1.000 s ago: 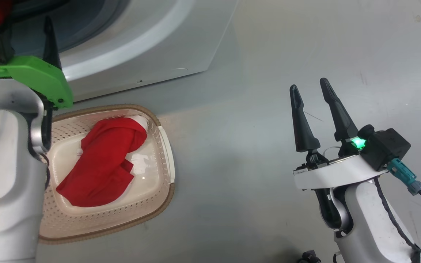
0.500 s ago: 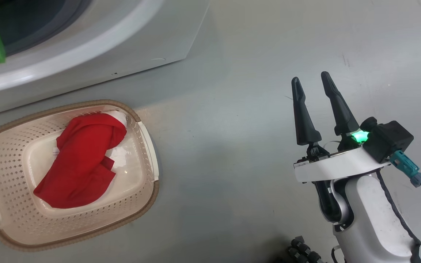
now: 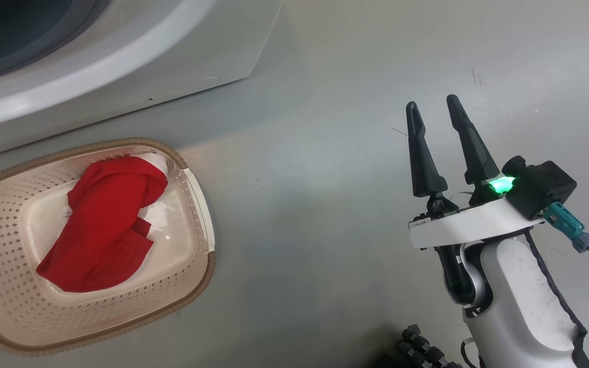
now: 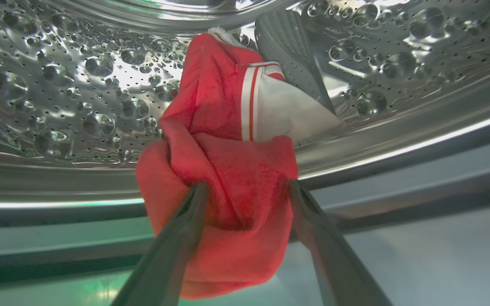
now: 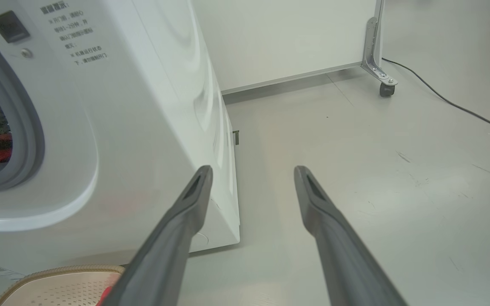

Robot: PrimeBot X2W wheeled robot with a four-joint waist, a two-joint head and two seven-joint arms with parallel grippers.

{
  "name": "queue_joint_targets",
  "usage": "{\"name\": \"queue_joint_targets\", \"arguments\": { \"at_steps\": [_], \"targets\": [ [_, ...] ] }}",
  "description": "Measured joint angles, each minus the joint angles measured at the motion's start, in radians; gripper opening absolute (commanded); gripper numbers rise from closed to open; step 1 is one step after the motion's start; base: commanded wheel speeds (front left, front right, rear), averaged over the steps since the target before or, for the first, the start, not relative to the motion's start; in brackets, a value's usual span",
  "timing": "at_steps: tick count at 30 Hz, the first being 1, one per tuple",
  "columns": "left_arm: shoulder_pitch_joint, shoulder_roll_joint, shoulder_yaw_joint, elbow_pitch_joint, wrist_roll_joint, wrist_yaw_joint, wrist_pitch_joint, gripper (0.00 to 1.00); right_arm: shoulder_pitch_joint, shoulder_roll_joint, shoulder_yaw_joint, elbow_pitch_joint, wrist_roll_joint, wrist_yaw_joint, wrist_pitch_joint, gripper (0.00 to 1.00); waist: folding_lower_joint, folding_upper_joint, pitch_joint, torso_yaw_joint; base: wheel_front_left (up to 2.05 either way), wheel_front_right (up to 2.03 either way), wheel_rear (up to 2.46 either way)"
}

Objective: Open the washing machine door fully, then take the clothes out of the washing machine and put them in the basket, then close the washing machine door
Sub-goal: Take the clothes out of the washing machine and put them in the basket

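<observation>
In the left wrist view my left gripper (image 4: pixel 245 191) is closing on a bunched red garment with white trim (image 4: pixel 228 127) at the lip of the washing machine's steel perforated drum (image 4: pixel 79 85). The garment trails back into the drum. Another red garment (image 3: pixel 100 225) lies in the cream basket (image 3: pixel 120 141) on the floor before the white washing machine (image 3: pixel 120 66). My right gripper (image 3: pixel 432 102) is open and holds nothing, over bare floor to the right of the basket. The right wrist view has the washing machine (image 5: pixel 143 106) at its left and the basket's rim (image 5: pixel 58 270) at the bottom. The washing machine door is out of view.
Grey floor (image 3: pixel 299 204) stretches between the basket and my right arm. Behind the washer stands a white panel on a caster (image 5: pixel 384 87), and a black cable (image 5: pixel 453 106) runs across the floor at the right.
The head camera has shifted, sliding basket and washer leftward in the picture. My left forearm with its green part has left the head view. The right gripper stays open.
</observation>
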Motion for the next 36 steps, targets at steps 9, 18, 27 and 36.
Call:
{"name": "queue_joint_targets", "arguments": {
  "at_steps": [9,18,27,36],
  "targets": [
    [-0.021,0.002,0.006,0.023,0.001,0.000,0.049,0.18,-0.015,0.000,-0.006,0.004,0.005,0.000,0.000,1.00,0.0000,0.0000,0.010,0.002,0.00,0.00,0.00],
    [-0.029,-0.001,0.005,0.018,0.002,0.000,0.052,0.00,-0.030,0.000,-0.012,0.006,0.005,0.000,0.000,1.00,0.0000,0.0000,0.017,0.008,0.00,0.00,0.00],
    [-0.028,-0.033,0.030,0.005,-0.004,0.006,-0.024,0.00,-0.044,0.000,-0.027,0.013,0.003,0.000,0.000,1.00,0.0000,0.0000,0.015,0.017,0.00,0.00,0.00],
    [0.011,-0.081,0.069,-0.040,-0.027,0.009,-0.162,0.00,-0.045,0.000,-0.042,0.026,-0.023,0.003,0.000,1.00,0.0000,0.0000,-0.006,0.037,0.00,0.00,0.00]
  ]
}}
